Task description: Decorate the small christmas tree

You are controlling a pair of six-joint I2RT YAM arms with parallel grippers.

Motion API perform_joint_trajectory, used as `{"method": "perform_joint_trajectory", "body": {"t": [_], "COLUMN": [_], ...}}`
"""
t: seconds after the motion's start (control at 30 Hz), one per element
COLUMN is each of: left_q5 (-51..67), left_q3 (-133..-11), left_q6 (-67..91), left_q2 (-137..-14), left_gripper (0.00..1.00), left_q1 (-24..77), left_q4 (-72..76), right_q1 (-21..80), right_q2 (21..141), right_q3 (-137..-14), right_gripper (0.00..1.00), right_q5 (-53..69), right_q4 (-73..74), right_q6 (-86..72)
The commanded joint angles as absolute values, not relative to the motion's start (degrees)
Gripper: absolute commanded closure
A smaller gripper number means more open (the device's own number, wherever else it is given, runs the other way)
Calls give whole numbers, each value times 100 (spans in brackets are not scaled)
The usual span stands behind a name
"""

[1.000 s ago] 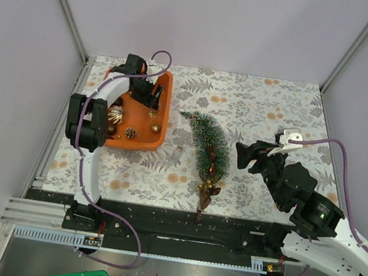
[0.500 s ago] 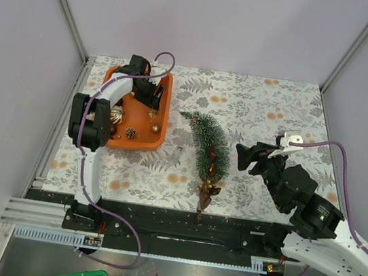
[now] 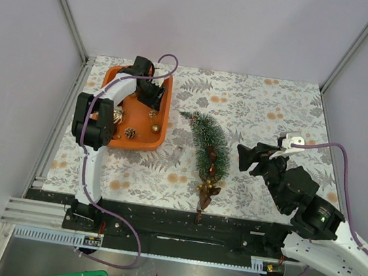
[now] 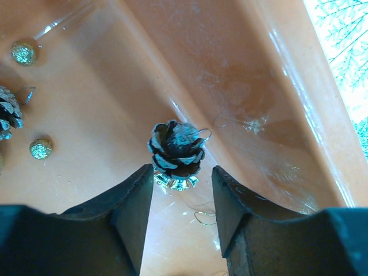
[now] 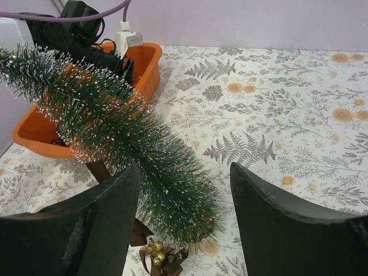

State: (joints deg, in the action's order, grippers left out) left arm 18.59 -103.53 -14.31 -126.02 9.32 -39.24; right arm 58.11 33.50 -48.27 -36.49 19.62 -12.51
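Observation:
The small christmas tree (image 3: 206, 146) lies on its side on the patterned tablecloth, tip pointing far-left and base near. A brown bow with gold beads (image 3: 211, 177) sits by its base. In the left wrist view a frosted pine cone (image 4: 177, 150) with a thin gold loop rests on the orange tray's floor (image 4: 103, 115). My left gripper (image 4: 183, 172) is open, its fingertips on either side just below the cone, not pinching it. From above, the left gripper (image 3: 154, 99) is inside the orange tray (image 3: 165, 118). My right gripper (image 5: 184, 168) hovers open beside the tree (image 5: 115, 132).
The tray also holds small glittery gold balls (image 4: 41, 148), another pine cone (image 4: 7, 112) and a larger gold bauble (image 3: 116, 115). The tray wall (image 4: 259, 86) rises to the right of the left fingers. White walls and metal rails enclose the table.
The left gripper has slid a little toward the tray's right side and its jaws have narrowed around the pine cone. The right arm and the tree have barely moved.

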Motion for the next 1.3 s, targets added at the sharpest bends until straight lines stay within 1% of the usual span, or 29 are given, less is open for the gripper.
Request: {"method": "perform_joint_trajectory", "body": {"t": [0.0,0.17,0.27,0.53,0.57,0.67,0.7,0.73,0.77,0.8,0.83,0.9,0.93,1.0,1.07,1.27], "left_q5": [1758,1793,1819,2214,2267,2373,2390,2399,2408,2400,2382,2312,2268,2232,2206,2189], "left_q3": [-10600,-10600,-10600,-10108,-10038,-9897,-9896,-9905,-9923,-9949,-9967,-10037,-10055,-10186,-10318,-10810], "left_q6": [-1354,-1345,-1380,-1362,-1345,-1292,-1266,-1240,-1204,-1178,-1160,-1143,-1134,-1099,-1073,-1063], "left_q2": [-12656,-12647,-12551,-11550,-11436,-11224,-11224,-11250,-11294,-11346,-11425,-11592,-11680,-11882,-12092,-12594], "left_gripper": [53,61,63,66,66,73,73,72,66,52,40,25,20,16,14,16], "left_q1": [932,932,932,826,809,800,800,800,782,800,809,843,852,914,967,1011], "left_q4": [-3858,-3876,-3990,-4078,-4078,-4034,-4034,-4034,-4034,-4034,-4034,-4025,-4025,-4025,-4034,-4192], "right_q1": [5783,5783,5783,5783,5783,5783,5783,5783,5783,5792,5783,5783,5783,5783,5783,5783], "right_q2": [3322,3331,3349,3331,3331,3314,3313,3305,3305,3305,3305,3287,3278,3278,3296,3331], "right_q3": [-4843,-4878,-4913,-4948,-4931,-4887,-4869,-4852,-4843,-4851,-4843,-4843,-4825,-4808,-4799,-4782], "right_gripper": [29,29,30,30,31,31,31,31,31,31,31,31,32,31,31,31], "right_q5": [-3709,-3700,-3674,-3639,-3630,-3630,-3612,-3604,-3604,-3604,-3612,-3630,-3630,-3638,-3630,-3630], "right_q4": [1802,1802,1802,1793,1802,1802,1802,1793,1802,1810,1811,1828,1828,1828,1819,1819], "right_q6": [-1283,-1292,-1275,-1283,-1301,-1336,-1353,-1371,-1380,-1389,-1380,-1380,-1397,-1406,-1424,-1424]}}
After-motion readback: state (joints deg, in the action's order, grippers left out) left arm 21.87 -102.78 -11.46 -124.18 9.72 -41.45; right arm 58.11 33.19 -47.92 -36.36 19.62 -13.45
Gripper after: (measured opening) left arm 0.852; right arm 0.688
